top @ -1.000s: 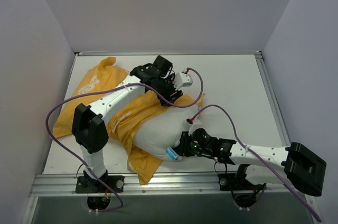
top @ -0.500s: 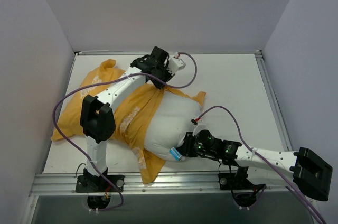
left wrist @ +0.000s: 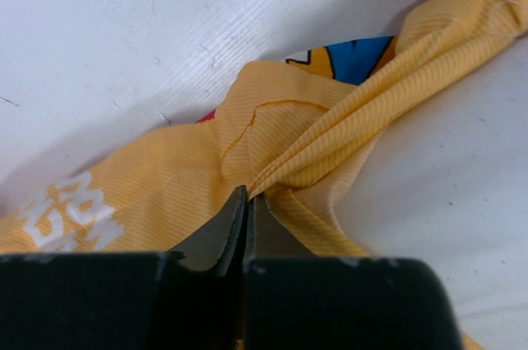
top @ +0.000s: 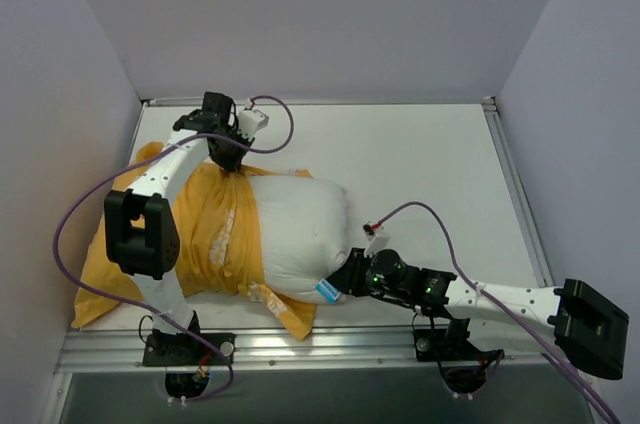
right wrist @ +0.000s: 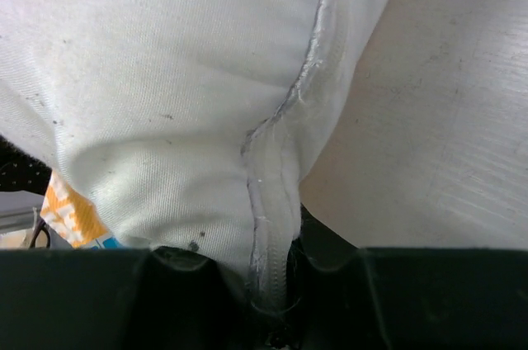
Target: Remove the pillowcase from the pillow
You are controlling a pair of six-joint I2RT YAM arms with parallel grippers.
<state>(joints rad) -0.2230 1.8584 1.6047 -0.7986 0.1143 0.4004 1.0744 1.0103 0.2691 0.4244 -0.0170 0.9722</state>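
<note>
- Pillowcase [top: 215, 234] bunched over 9 o'clock end of pillow [top: 300, 224], on counter [top: 430, 164], left of centre.
- Left tool [left wrist: 246, 199] clamped on pillowcase fold, 11 o'clock of pillow.
- Right tool [right wrist: 268, 284] gripping pillow seam, 5 o'clock corner.

White lettering [left wrist: 70, 214] on the pillowcase [left wrist: 289, 135], too cropped to read.
</note>
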